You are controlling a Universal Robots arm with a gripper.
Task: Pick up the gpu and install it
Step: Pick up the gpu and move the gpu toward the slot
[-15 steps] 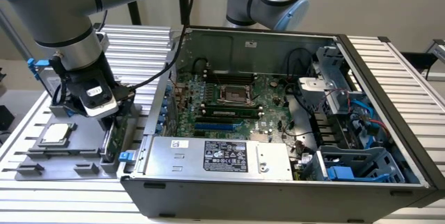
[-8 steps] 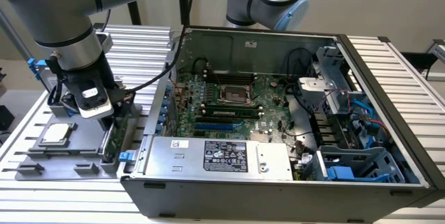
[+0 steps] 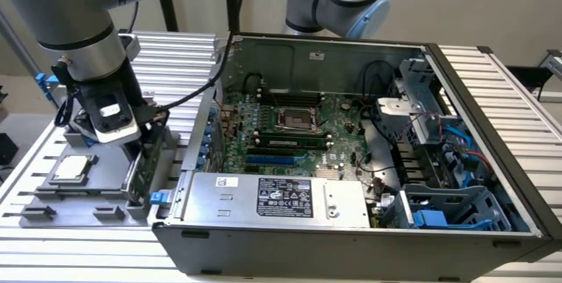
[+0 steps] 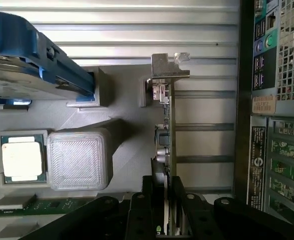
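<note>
Open computer case, laid on a slatted metal table, with the motherboard and silver power supply exposed. Beside it, at the exterior view's left, a grey fixture tray is shown carrying a processor chip, a hard drive with blue rails and a memory stick.

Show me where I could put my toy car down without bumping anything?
Bare ribbed table lies on the exterior view's right of the computer case, and in front of the grey tray. Crowded: the tray, where the pincer grips the gpu, and inside the case, full of cables.
</note>
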